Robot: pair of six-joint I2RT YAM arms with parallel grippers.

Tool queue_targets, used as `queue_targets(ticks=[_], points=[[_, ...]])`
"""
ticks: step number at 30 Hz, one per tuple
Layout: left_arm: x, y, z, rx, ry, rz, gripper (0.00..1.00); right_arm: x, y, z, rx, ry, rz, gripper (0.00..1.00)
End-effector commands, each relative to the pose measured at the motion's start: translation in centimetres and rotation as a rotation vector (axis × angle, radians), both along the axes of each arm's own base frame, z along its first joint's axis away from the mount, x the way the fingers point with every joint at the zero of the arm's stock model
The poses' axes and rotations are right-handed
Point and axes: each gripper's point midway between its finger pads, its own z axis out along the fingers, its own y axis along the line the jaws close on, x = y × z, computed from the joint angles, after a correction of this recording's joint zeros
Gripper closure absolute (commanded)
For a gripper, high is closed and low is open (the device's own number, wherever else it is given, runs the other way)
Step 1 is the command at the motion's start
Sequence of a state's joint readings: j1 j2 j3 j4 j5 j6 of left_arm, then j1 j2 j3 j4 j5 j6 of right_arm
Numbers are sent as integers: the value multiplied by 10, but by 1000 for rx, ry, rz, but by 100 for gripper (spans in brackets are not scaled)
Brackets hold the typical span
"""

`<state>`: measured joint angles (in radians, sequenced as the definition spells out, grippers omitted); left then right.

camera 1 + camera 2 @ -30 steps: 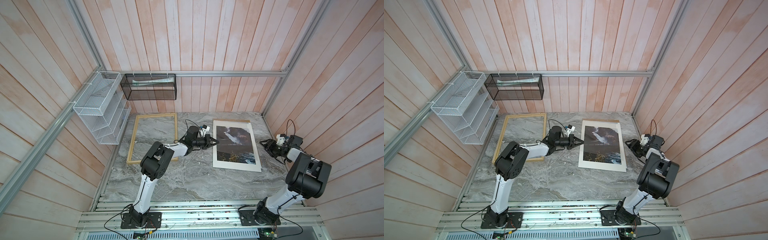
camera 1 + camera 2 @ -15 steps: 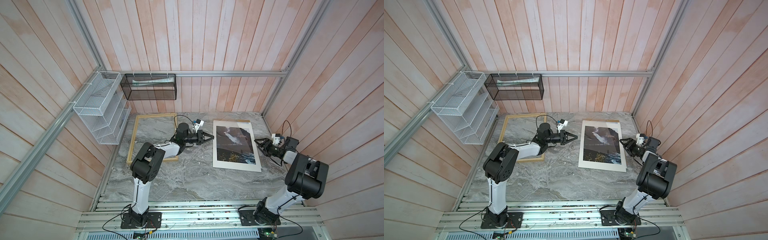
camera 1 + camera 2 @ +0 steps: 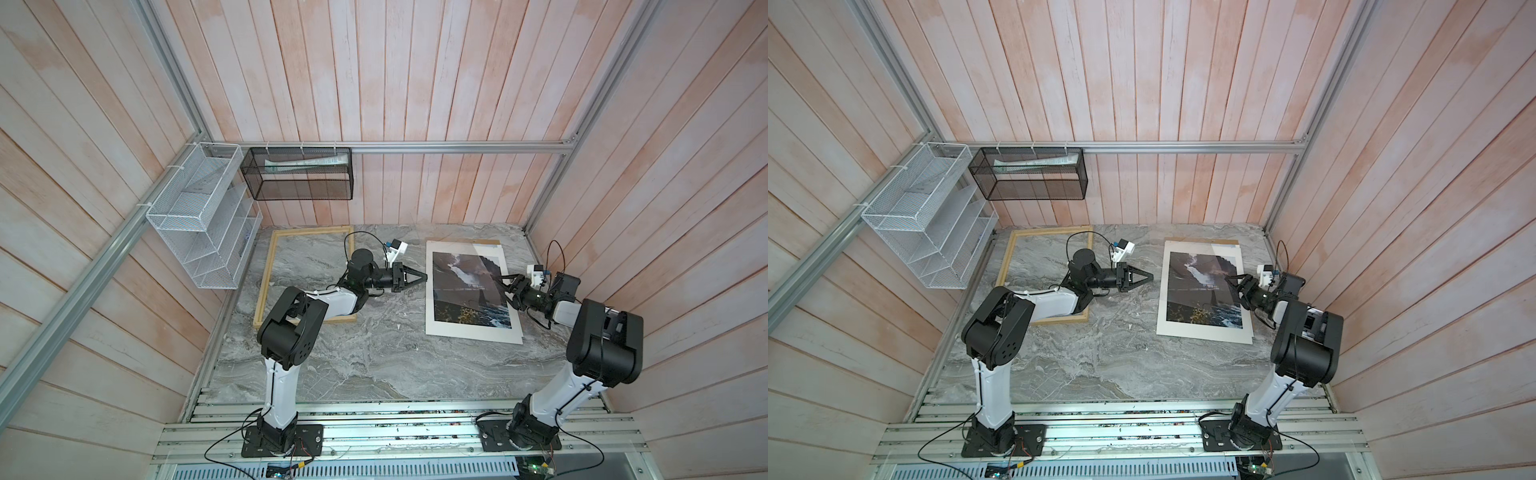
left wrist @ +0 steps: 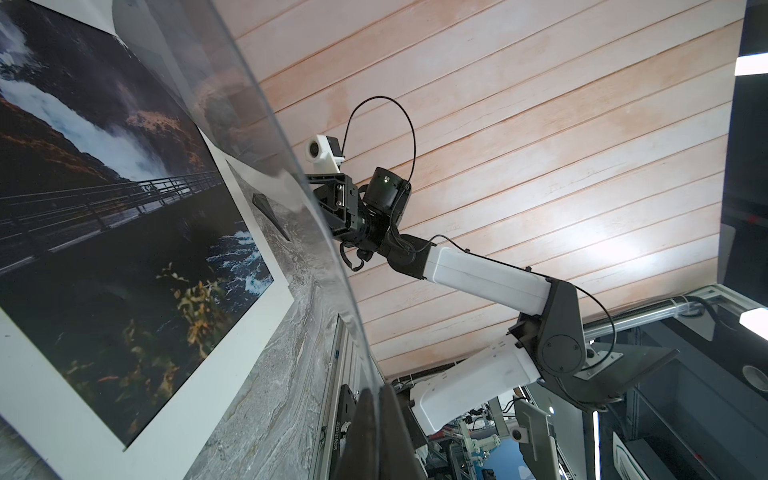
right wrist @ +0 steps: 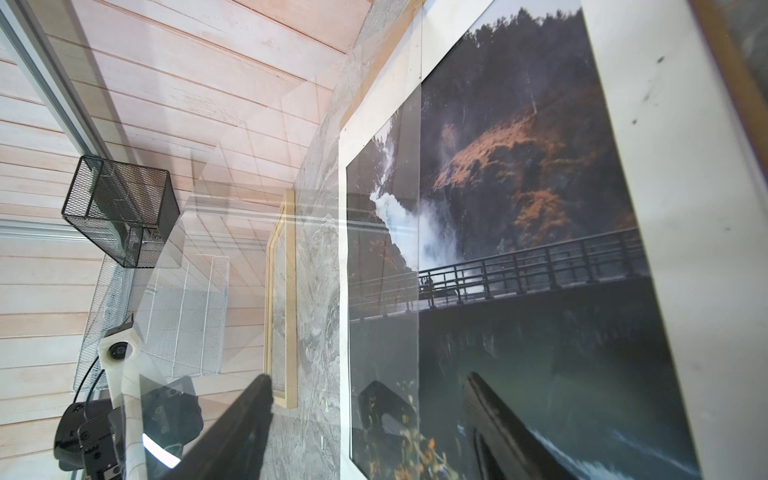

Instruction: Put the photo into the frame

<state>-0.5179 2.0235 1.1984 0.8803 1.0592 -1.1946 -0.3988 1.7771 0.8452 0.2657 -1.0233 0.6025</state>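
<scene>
The photo (image 3: 465,291) (image 3: 1200,295) lies picture side up on the right of the marble table, on top of a brown backing panel (image 3: 461,240). The frame (image 3: 266,282) (image 3: 1005,270), thin pale wood, lies flat on the left with marble showing through it. My left gripper (image 3: 422,276) (image 4: 376,388) is at the photo's left edge, shut on a clear pane (image 4: 257,104) that stands bent above the photo (image 4: 104,208). My right gripper (image 3: 505,286) (image 5: 368,378) is open over the photo's right side (image 5: 519,208), and the pane's edge (image 5: 419,249) runs between its fingers.
A white wire rack (image 3: 203,216) hangs on the left wall and a black mesh basket (image 3: 301,174) on the back wall. Wooden walls close in the table on three sides. An aluminium rail (image 3: 395,432) carries both arm bases at the front.
My right gripper has moved left from the table's right edge to over the photo and has opened wider. My left arm has shifted its elbow left while staying shut on the pane.
</scene>
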Motion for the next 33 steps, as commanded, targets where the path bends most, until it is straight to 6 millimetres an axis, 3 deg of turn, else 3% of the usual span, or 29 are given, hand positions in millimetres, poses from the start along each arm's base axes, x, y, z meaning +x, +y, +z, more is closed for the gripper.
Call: queue_targets(ticks=[1,13,22,33], points=[[-11,4,28,-58,-111,-33,100,0,5,-6,26,-3,18,27],[-18,6,32,-81,-125,-55,100,4,24,-2,127,-35,90,28],[-21,6,19,-46,-96,-75,100,2,35,26,204,-116,168,33],[-32,11,6,2,-80,-91,100,4,23,69,150,-203,149,36]])
